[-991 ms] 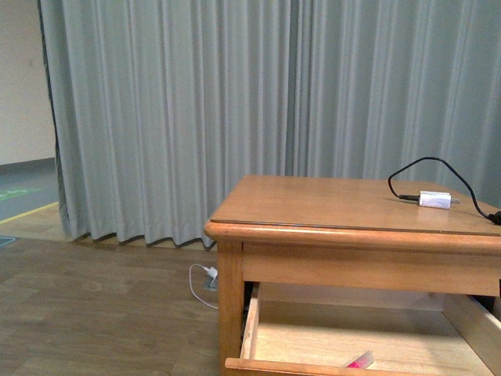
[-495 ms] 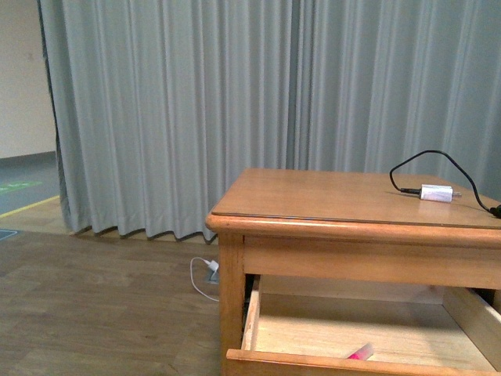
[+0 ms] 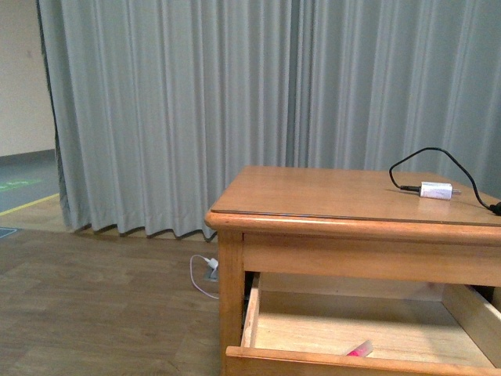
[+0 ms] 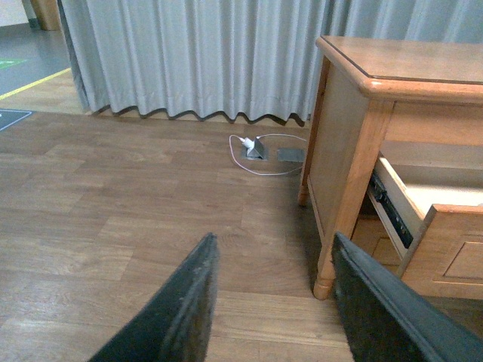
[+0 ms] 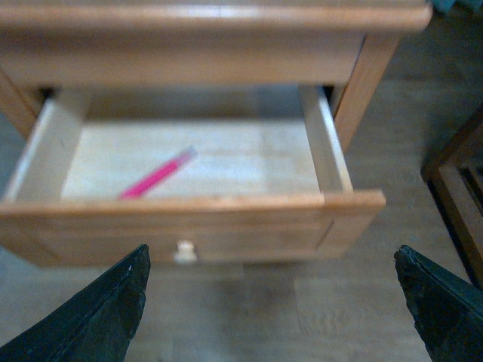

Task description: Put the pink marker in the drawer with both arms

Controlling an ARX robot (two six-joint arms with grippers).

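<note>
The pink marker point(image 5: 157, 179) lies inside the open drawer point(image 5: 324, 151). The left gripper point(image 4: 275, 302) and right gripper point(image 5: 273, 305) both gape wide, holding nothing.

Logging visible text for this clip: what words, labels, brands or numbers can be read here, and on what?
None can be read.
The white charger plug shows no legible label.
The pink marker in the drawer is too blurred for print.
The floor marking shows no letters.

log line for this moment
pink marker: inside open drawer | left gripper: open, empty | right gripper: open, empty, facing drawer
</note>
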